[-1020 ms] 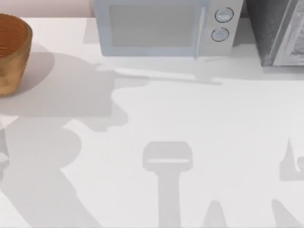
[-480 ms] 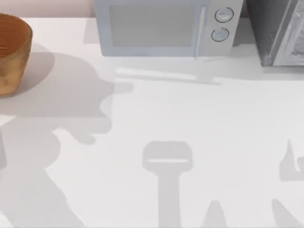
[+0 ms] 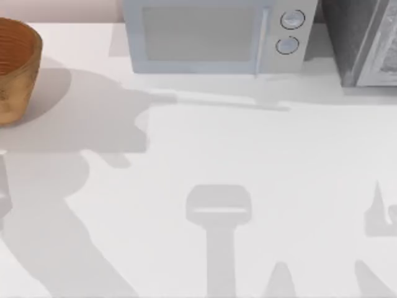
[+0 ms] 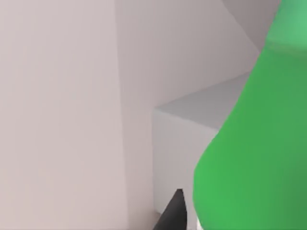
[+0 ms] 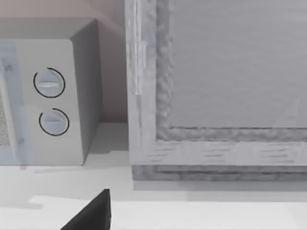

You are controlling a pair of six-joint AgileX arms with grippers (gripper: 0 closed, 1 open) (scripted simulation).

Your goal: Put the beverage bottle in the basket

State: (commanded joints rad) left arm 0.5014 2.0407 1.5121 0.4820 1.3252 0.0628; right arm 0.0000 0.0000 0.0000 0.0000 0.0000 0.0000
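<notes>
The basket (image 3: 15, 68) stands at the far left corner of the white table (image 3: 260, 167), cut off by the left edge of the top view. A microwave (image 3: 214, 36) sits along the far edge near the middle, with a grey box-like appliance (image 3: 363, 40) at the far right. In the left wrist view the beverage bottle (image 4: 254, 148) looms very close to the camera, just beside one dark finger (image 4: 173, 213) of the left gripper; whether the jaws are clamped on the bottle cannot be told. The right wrist view faces the microwave's two dials and the grey appliance, with one dark fingertip (image 5: 91, 213) at its edge; how far that pincer is open cannot be told.
</notes>
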